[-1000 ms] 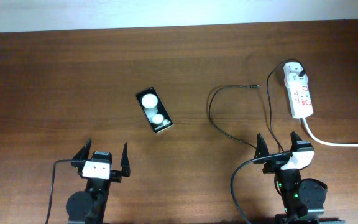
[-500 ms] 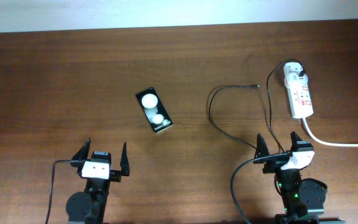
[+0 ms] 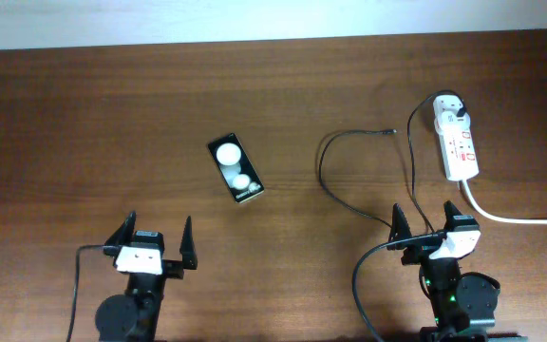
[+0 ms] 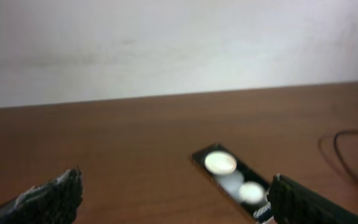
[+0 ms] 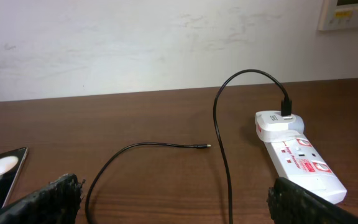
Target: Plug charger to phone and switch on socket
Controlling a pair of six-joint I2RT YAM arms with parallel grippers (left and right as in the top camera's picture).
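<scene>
The black phone (image 3: 235, 168) lies face up mid-table with two white glare spots; it also shows in the left wrist view (image 4: 232, 182) and at the left edge of the right wrist view (image 5: 0, 177). The white power strip (image 3: 457, 144) lies at the right; it shows in the right wrist view (image 5: 299, 158). The white charger plug (image 3: 447, 109) sits in its far end. The black cable (image 3: 335, 195) loops left, its metal tip (image 3: 392, 132) lying loose on the table. My left gripper (image 3: 155, 239) is open and empty, short of the phone. My right gripper (image 3: 426, 218) is open, empty, over the cable.
The strip's thick white cord (image 3: 520, 219) runs off to the right edge. A white wall (image 5: 166, 37) stands behind the table's far edge. Bare brown wood lies between the phone and the cable.
My left gripper has risen slightly. The right arm, phone, cable and strip have not moved.
</scene>
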